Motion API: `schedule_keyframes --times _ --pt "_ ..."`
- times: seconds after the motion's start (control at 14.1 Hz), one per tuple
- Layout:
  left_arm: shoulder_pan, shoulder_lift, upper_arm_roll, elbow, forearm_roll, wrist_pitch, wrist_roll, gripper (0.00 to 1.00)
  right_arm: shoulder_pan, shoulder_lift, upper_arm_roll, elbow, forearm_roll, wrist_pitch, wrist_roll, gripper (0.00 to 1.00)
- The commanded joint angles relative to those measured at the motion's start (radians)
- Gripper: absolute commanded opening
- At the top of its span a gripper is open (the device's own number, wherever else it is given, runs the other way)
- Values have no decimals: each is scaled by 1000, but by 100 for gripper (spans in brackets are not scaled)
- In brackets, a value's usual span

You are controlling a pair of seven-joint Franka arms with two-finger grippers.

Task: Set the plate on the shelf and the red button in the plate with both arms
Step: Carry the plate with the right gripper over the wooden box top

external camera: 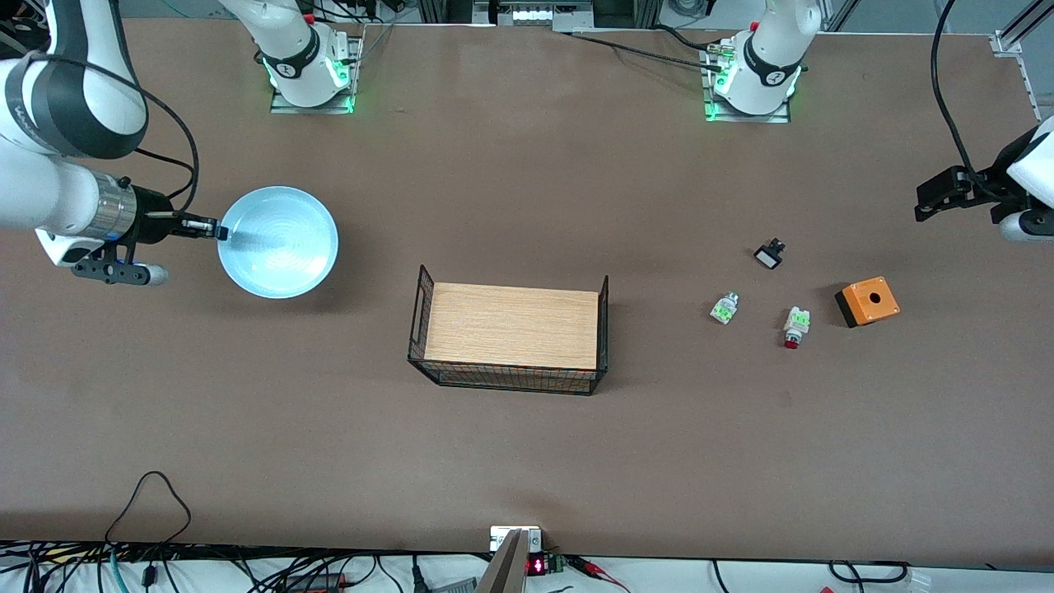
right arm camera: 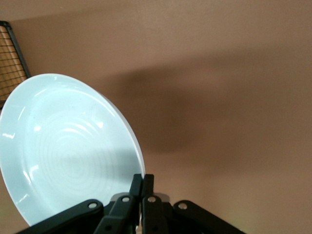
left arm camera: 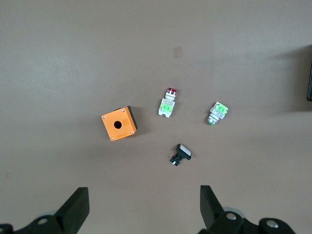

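Observation:
The pale-blue plate [external camera: 278, 241] is toward the right arm's end of the table. My right gripper [external camera: 220, 234] is shut on its rim; in the right wrist view the fingers [right arm camera: 136, 184] pinch the edge of the plate [right arm camera: 63, 146], which hangs tilted above its shadow. The red button [external camera: 795, 326] lies on the table toward the left arm's end, red tip pointing toward the front camera; it also shows in the left wrist view [left arm camera: 167, 103]. My left gripper [external camera: 937, 200] is open and empty, high above the table at that end, its jaws [left arm camera: 144, 197] wide apart.
A black wire basket with a wooden board [external camera: 510, 333] stands mid-table. Beside the red button lie a similar white-green part [external camera: 724, 308], a small black-and-white part [external camera: 769, 254] and an orange box with a hole [external camera: 867, 301]. Cables run along the front edge.

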Motion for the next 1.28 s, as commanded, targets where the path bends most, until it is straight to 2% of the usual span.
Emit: schedule_keyframes --times 0.0,0.5,0.71,1.0,1.21 --pt "4 13 -3 29 -26 -17 35 100 55 3 -2 93 93 -88 220 0" --pt "8 13 -3 27 -27 -18 35 100 243 17 -2 194 216 -98 692 0" --pt "10 15 -3 27 -27 -18 36 100 350 70 -2 253 213 -69 852 0" --pt "12 13 -3 27 -27 -18 36 100 450 144 -2 309 201 39 998 0" --pt "12 15 -3 27 -27 -18 39 100 511 165 -2 310 112 166 1000 0"
